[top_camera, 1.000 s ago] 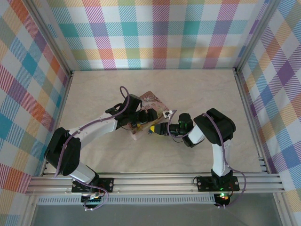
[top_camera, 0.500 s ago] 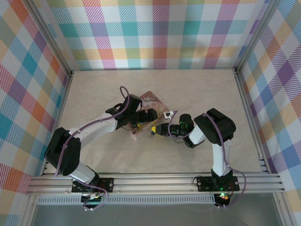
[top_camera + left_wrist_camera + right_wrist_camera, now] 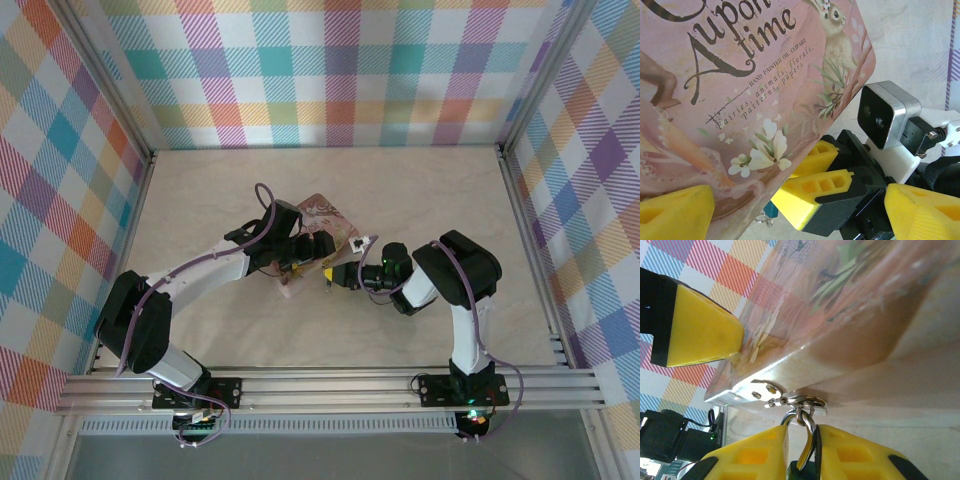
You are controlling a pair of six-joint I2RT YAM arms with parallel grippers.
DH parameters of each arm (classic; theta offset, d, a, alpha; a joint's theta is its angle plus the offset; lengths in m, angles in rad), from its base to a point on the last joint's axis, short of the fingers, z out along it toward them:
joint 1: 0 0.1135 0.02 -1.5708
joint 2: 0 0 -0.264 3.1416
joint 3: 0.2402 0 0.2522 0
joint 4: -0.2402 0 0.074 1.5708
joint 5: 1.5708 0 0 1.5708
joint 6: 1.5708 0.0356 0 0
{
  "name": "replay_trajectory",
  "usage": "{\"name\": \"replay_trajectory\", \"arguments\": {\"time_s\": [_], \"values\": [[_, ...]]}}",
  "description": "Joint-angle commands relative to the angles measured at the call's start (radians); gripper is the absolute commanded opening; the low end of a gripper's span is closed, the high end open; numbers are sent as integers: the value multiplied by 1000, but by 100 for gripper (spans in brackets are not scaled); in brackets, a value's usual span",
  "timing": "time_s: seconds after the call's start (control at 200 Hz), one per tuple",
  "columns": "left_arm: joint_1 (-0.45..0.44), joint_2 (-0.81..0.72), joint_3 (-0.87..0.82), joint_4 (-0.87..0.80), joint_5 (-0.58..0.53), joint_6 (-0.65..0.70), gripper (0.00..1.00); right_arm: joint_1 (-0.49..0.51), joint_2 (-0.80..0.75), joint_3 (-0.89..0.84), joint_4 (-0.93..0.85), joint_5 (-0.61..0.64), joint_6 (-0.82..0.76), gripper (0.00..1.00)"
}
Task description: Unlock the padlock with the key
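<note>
Right claw pinched tight on the padlock, still hooked to the tin; left claw wide open, unlocking's well along

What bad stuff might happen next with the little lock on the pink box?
The right gripper pinches the tiny padlock right at its fingertips, so it might slip out. The shackle hangs through the loop on the pink tin box, so a tug may drag or tip the box. One finger of the left gripper touches the box near its edge, so it might slide off.
</note>
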Motion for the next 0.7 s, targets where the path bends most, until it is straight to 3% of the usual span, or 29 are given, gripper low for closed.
{"name": "replay_trajectory", "arguments": {"time_s": [0.0, 0.695], "values": [[-23, 8, -11, -70, 15, -12, 89, 12, -10, -7, 36, -45, -5, 18], [-25, 6, -22, -76, 15, -16, 89, -20, -13, -35, 80, 8, 68, 3]]}}
